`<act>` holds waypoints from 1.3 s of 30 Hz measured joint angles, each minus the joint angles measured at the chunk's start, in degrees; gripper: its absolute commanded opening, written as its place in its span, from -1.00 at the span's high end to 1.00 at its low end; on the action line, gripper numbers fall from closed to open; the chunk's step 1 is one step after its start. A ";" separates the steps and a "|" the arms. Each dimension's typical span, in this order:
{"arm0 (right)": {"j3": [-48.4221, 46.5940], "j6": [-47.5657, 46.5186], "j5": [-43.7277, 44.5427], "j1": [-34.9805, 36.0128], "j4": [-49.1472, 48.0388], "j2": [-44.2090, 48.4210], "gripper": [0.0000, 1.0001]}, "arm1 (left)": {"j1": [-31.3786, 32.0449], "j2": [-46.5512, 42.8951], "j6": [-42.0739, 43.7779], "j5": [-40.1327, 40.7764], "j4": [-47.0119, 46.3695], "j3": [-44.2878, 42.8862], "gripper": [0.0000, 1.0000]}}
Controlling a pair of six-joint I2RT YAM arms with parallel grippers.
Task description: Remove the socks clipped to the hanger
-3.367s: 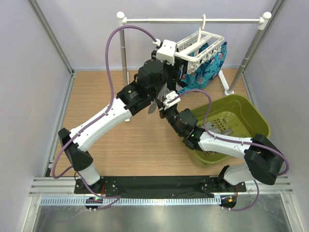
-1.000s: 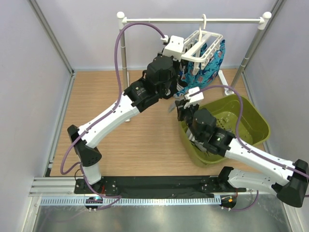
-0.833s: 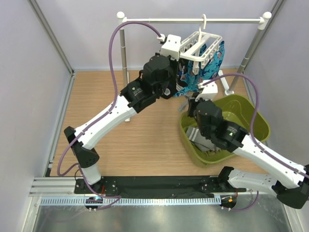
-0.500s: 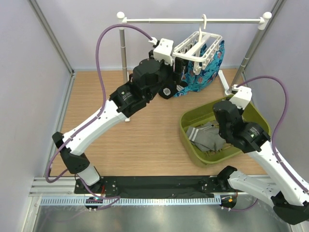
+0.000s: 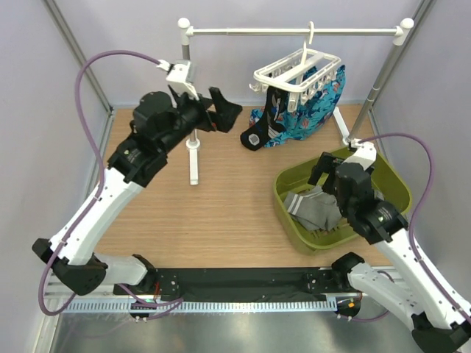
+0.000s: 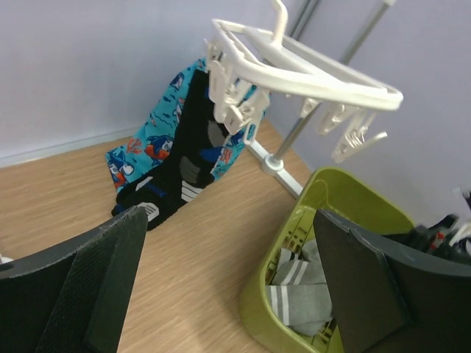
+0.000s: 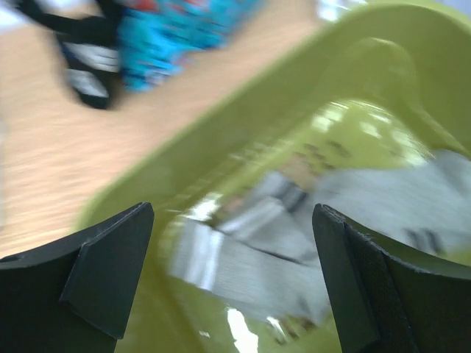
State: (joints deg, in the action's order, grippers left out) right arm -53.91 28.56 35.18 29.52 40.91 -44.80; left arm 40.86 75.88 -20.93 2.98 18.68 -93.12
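The white hanger (image 5: 298,73) hangs by its hook from the rail. One black sock (image 5: 263,125) with white marks is clipped to its left side and reaches down to the table. Several grey socks (image 5: 318,207) lie in the green basket (image 5: 288,220). My left gripper (image 5: 218,118) is open and empty, left of the hanger and apart from it. Its view shows the hanger (image 6: 309,66), the black sock (image 6: 188,154) and the grey socks (image 6: 302,294). My right gripper (image 5: 331,171) is open and empty above the basket. Its blurred view shows the grey socks (image 7: 294,235) below the gripper (image 7: 232,279).
A bright blue patterned cloth (image 5: 313,110) hangs behind the black sock. The white rail stand has a left pole (image 5: 189,81) beside my left arm and a right pole (image 5: 379,81) by the basket. Grey walls close in the left and right sides.
My left gripper has let go at the hanger, opened and pulled back to the left. My right gripper carried a grey sock from below the hanger to the basket and opened over it.
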 measured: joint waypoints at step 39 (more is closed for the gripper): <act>2.08 -27.98 -18.23 -0.02 -87.10 -46.38 0.24 | -20.06 2.95 -19.23 -24.44 -14.14 17.27 -0.99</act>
State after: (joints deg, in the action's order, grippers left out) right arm -51.83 0.58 16.95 29.50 -46.19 -91.18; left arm 20.80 78.83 -40.16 -21.45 4.54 -75.85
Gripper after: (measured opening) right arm 0.480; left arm 0.996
